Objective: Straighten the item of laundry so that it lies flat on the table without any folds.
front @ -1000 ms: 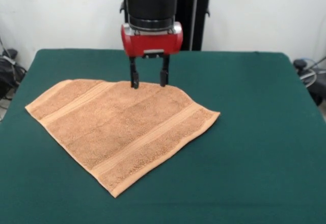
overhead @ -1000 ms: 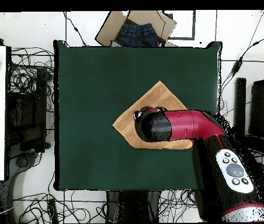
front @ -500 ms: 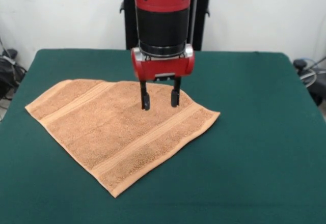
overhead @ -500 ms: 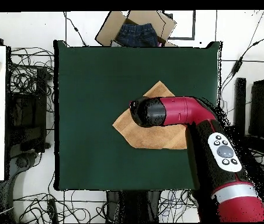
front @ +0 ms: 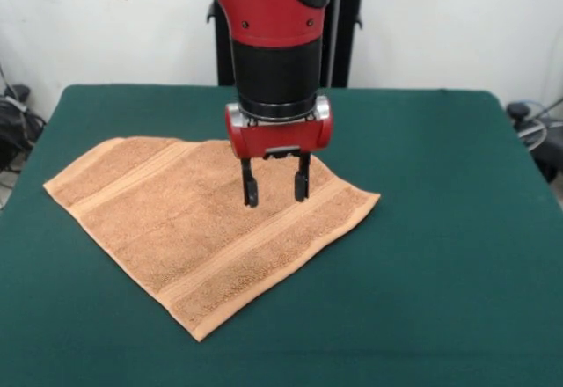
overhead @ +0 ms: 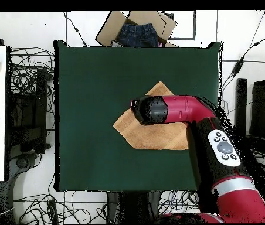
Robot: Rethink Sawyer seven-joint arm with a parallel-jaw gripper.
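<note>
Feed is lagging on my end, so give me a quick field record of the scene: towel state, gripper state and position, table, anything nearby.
towel: orange-tan towel, lying flat except its far corner, which looks folded under, leaving a straight far edge
gripper: gripper open, fingers pointing down, holding nothing
gripper position: over the towel's far-right part, beside a band stripe; contact with the cloth unclear
table: green table, towel left of centre in the front view
off table: a cardboard box with dark clothing

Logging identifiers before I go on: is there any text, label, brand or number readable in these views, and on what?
None readable.
Gripper and red arm: no lettering shows.
Arm's button pad: only round buttons, any markings too small to read.
Towel and table: no tag, print or sign visible.
</note>
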